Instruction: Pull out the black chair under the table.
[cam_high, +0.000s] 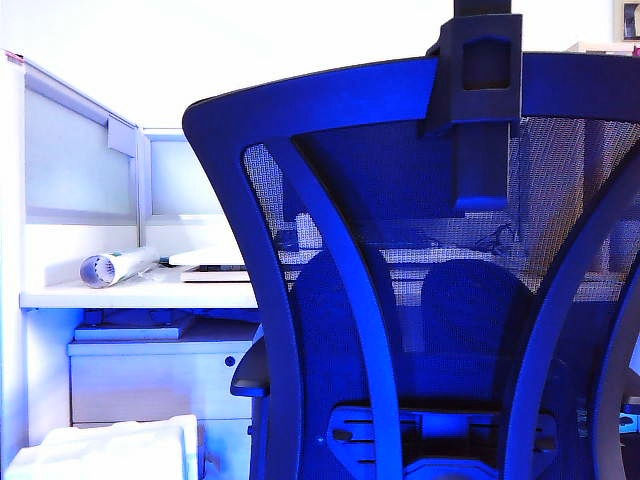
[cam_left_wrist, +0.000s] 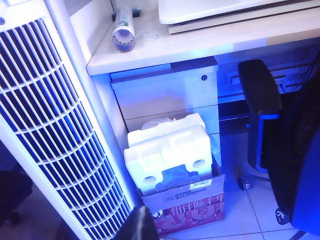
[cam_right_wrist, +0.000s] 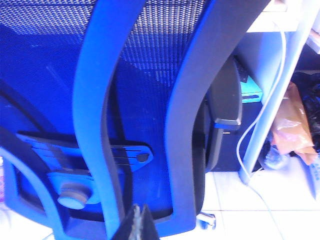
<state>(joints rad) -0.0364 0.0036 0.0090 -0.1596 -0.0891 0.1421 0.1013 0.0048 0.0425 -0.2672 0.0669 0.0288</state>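
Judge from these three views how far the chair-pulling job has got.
Done: the black chair fills the exterior view, its armrest outside the table edge. In hand: nothing; the right tool, shut, hangs behind the chair back without gripping it. The left tool sits off by the fan. Left: apparently nothing.

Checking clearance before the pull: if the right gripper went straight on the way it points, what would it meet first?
Most likely the black chair: the shut right gripper points at its curved back frame rib, close ahead, though depth is unclear.
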